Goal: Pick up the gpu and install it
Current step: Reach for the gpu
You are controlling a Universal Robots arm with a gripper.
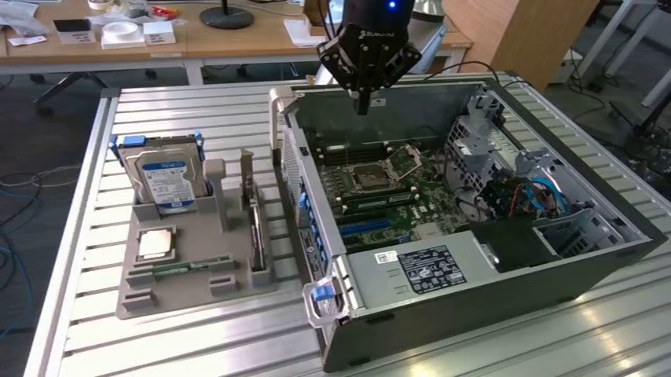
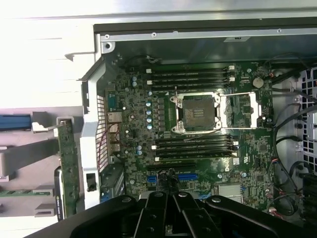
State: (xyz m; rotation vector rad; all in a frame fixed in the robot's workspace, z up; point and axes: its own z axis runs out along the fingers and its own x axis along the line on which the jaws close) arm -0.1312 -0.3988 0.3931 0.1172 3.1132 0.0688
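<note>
Gpu (image 1: 256,236) edge-on in grey rack (image 1: 178,292), faces obscured; gripper (image 1: 363,106) pinched together, empty, above open computer case (image 1: 504,306).

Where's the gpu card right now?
The gpu stands on edge in the gray holder at the exterior view's left, between the hard drive and the open computer case.
</note>
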